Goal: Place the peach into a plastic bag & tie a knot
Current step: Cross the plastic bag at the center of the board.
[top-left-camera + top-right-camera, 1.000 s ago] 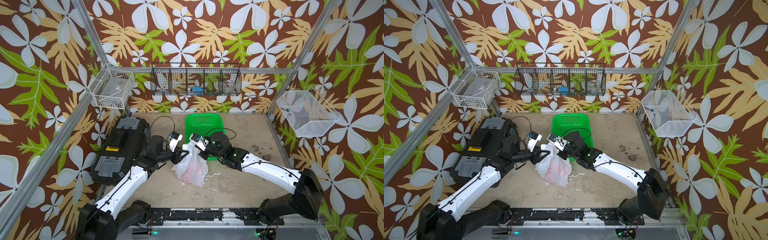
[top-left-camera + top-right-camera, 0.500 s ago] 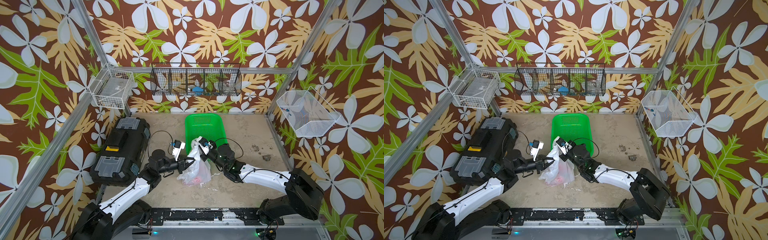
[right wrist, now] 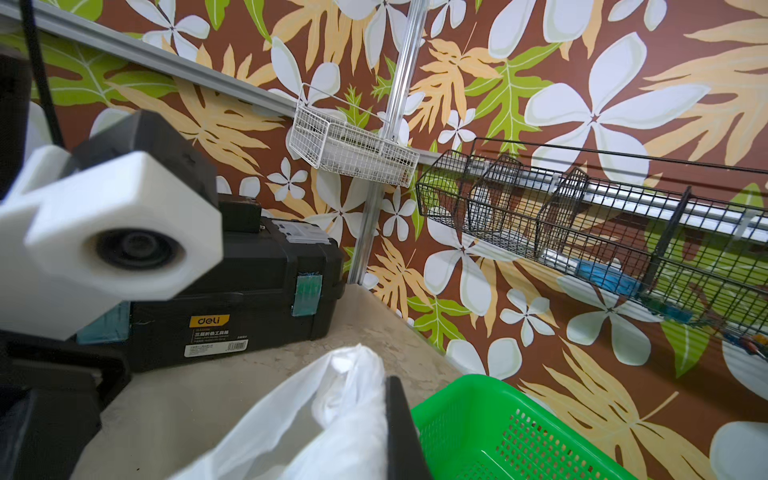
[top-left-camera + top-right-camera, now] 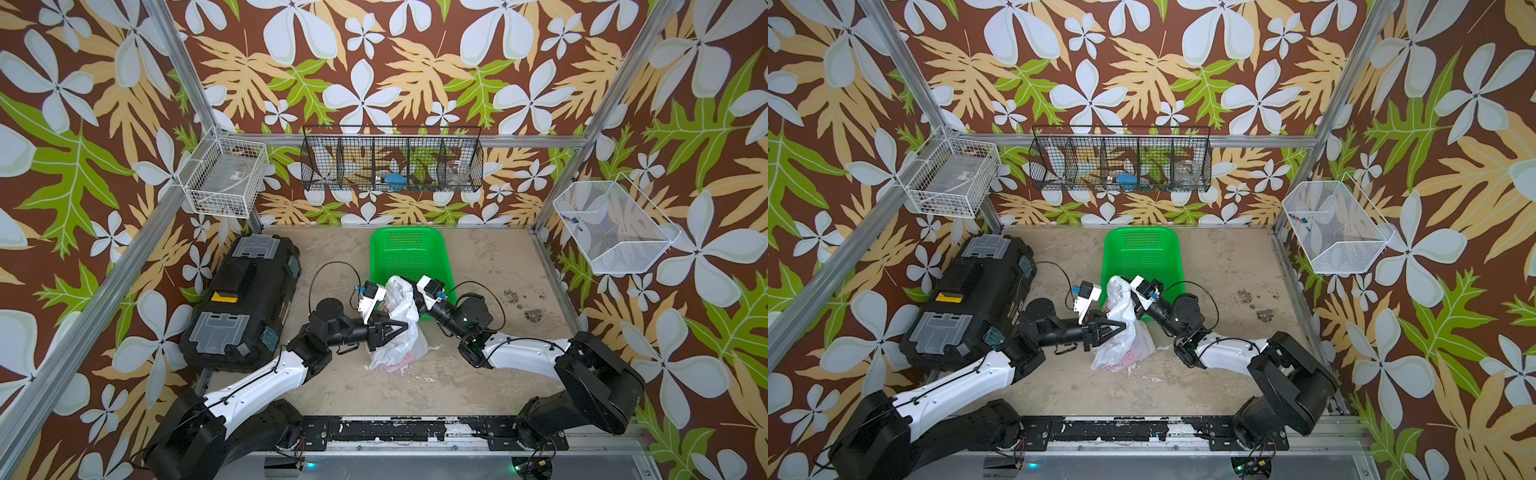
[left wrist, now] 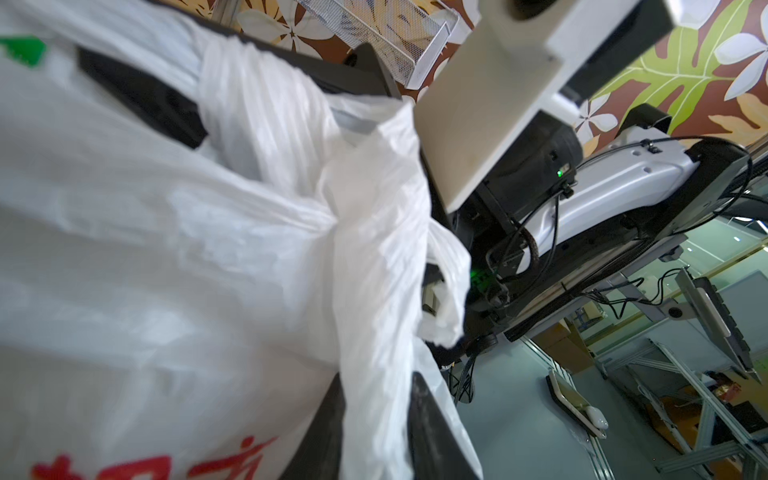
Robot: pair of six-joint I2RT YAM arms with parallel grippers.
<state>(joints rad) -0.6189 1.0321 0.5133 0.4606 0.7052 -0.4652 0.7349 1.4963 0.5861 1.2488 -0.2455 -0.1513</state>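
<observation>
Two grippers now work the plastic bag [image 4: 397,340], which rests on the table [image 4: 478,257] at the middle of the frame, just below the green basket [image 4: 409,253]. Within the last second the left gripper [image 4: 402,325] has slid rightward across the bag's neck. Its jaws stand slightly apart around a white handle strip, and whether they pinch it I cannot tell. The right gripper [image 4: 409,289] stays clamped on the upper handle. The strips bunch into what looks like a loose knot [image 5: 334,222], so tightening seems next.
</observation>
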